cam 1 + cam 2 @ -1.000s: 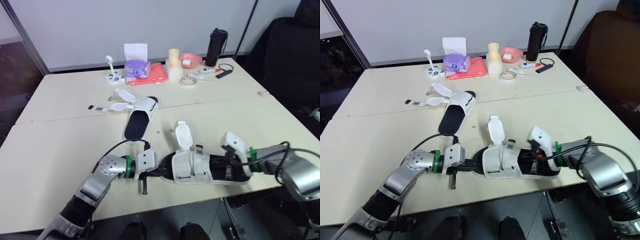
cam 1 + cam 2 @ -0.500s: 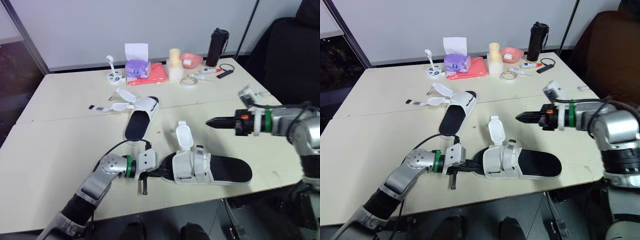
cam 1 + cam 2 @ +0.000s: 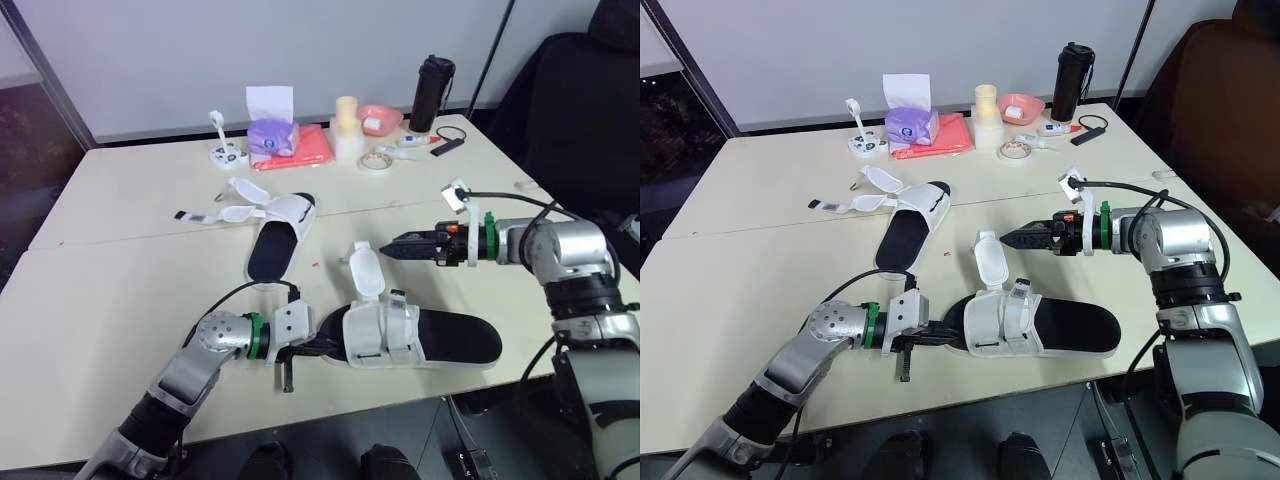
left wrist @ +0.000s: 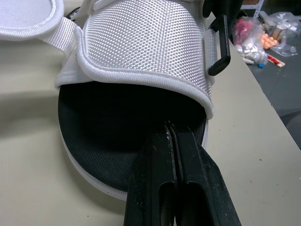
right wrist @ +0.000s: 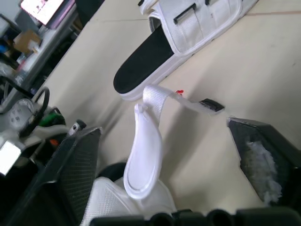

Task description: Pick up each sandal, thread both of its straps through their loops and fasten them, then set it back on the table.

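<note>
So the near sandal [image 3: 420, 338] lies flat along the front edge of the surface [image 3: 120, 290], long axis running side to side, toe toward the robot's left and heel toward its right. The left gripper [image 3: 328, 347] is at the toe end, fingers pressed together, tips poked onto the black footbed [image 4: 117, 141] just under the front strap. I can't see anything actually pinched between them, so to me it's more pinning the sandal than gripping it. The bit that matters: one strap flap [image 3: 365, 270] is undone and stands up off the top of the sandal, and the right gripper [image 3: 392, 248] hovers just beside it on the heel side, a little above, pointing straight across at it. Its fingers are spread wide and empty, and from the right wrist the flap sits right in the gap, so the right arm is clearly the one to grab it. My guess is the next move is closing on that flap and feeding it toward the black loop [image 3: 398, 297] next to it. Material-wise, the upper is coarse white woven webbing with a rolled edge, the flap is thin, rounded and floppy-looking, and the loop looks like hard plastic. The far sandal [image 3: 282, 232] sits further back at a diagonal, straps splayed out, untouched.
</note>
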Robot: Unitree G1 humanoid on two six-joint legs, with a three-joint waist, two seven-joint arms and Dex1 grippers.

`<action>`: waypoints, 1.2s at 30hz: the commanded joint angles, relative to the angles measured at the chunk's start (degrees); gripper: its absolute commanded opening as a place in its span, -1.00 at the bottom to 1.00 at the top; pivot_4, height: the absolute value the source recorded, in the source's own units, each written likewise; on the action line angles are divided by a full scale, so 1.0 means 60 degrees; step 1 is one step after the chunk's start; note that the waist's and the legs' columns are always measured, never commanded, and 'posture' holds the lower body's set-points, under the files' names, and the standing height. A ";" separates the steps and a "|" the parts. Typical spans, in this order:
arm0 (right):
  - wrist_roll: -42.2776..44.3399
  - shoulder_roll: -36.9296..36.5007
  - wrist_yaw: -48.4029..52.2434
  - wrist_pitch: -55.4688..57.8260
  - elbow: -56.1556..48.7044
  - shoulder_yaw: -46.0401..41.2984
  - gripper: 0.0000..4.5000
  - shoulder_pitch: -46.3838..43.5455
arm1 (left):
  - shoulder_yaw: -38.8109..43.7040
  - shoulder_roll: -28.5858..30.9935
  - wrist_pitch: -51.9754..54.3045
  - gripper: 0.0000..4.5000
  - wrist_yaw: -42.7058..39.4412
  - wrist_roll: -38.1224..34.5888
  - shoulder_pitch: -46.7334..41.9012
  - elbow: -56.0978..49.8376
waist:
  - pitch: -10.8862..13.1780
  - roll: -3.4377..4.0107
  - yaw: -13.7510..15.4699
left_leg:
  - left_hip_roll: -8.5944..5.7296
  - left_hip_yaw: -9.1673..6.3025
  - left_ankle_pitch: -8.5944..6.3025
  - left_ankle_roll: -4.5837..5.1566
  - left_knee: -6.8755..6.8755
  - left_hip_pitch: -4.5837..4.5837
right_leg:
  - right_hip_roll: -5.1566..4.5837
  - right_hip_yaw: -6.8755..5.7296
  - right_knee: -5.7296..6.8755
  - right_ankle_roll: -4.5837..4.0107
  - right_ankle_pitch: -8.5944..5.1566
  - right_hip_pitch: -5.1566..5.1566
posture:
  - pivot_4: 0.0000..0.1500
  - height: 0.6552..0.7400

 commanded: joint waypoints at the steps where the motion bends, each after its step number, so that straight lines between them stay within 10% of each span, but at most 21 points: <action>1: -0.0125 0.0120 0.0528 0.0214 0.0467 0.0265 0.97 -0.0478 | -0.0271 0.0131 0.0156 -1.00 -0.0016 0.0275 0.0210 0.0218 | 0.0000 0.0000 0.0002 | 0.0000 0.0000 0.0000 0.0000 0.0000 0.0000 | 0.0000 0.0000 0.0001 0.0000 0.0000 0.0000 | 1.00 1.00; 26: -0.0214 0.2199 0.1144 0.0203 0.2054 -0.0332 0.97 -0.1977 | -0.0173 0.0090 0.0406 -1.00 0.0365 0.0244 0.0266 -0.0135 | -0.0001 0.0004 -0.0004 | -0.0001 -0.0001 0.0000 0.0000 0.0004 0.0002 | 0.0001 0.0000 0.0022 0.0001 0.0000 -0.0006 | 1.00 1.00; 29: -0.0025 0.2230 0.1067 0.0537 0.1737 -0.0533 0.61 -0.1978 | -0.0193 0.0050 0.0409 -1.00 0.0366 0.0237 0.0191 -0.0090 | -0.0001 0.0004 -0.0003 | -0.0001 -0.0002 0.0000 -0.0001 0.0003 0.0001 | 0.0001 0.0000 0.0022 0.0000 0.0000 -0.0007 | 1.00 1.00; 36: 0.0379 0.2180 0.0709 0.1089 0.0658 -0.0821 -0.96 -0.1817 | -0.0211 -0.0023 0.0366 -1.00 0.0338 0.0225 0.0080 0.0040 | -0.0001 0.0005 0.0019 | -0.0001 -0.0002 0.0000 0.0000 0.0004 0.0001 | 0.0001 0.0000 0.0022 0.0001 0.0000 -0.0005 | 1.00 1.00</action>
